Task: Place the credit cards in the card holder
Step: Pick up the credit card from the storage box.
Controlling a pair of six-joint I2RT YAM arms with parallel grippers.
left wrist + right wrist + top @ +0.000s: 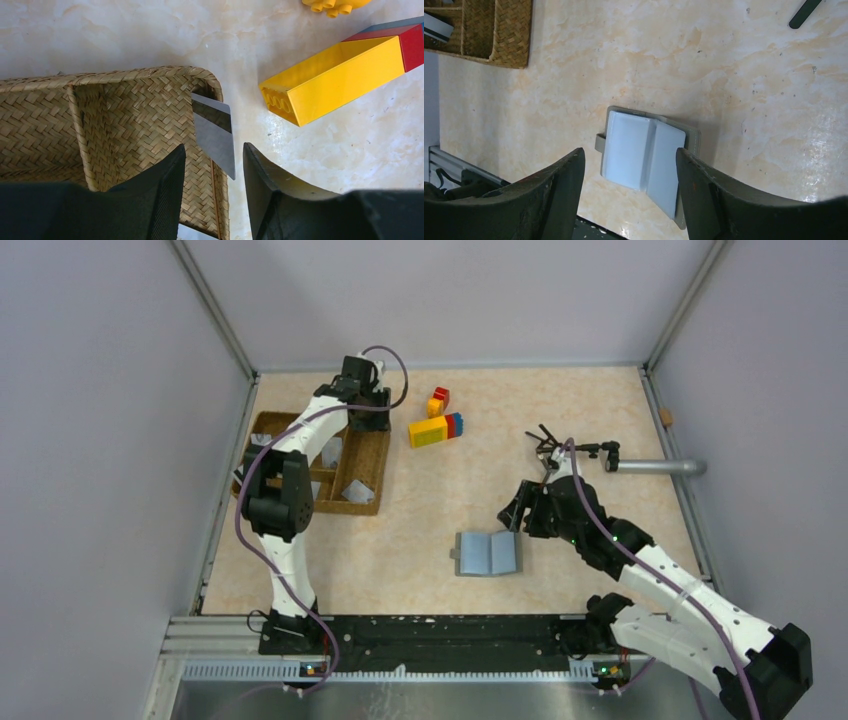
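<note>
The left gripper [214,150] straddled a card [214,127] propped against the tray [150,72] wall, jaws apart, not yet pinching. The right gripper [630,152] hung open above the holder [624,145], spread open mid-table. Pick-up step, seemingly; next: pinch, lift clear.

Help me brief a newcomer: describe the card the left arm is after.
Find the brown wicker tray on the table's left, then its corner nearest the yellow block. There a silver-grey, dark-striped card stands on edge at the rim, alone between the left arm's jaws.
</note>
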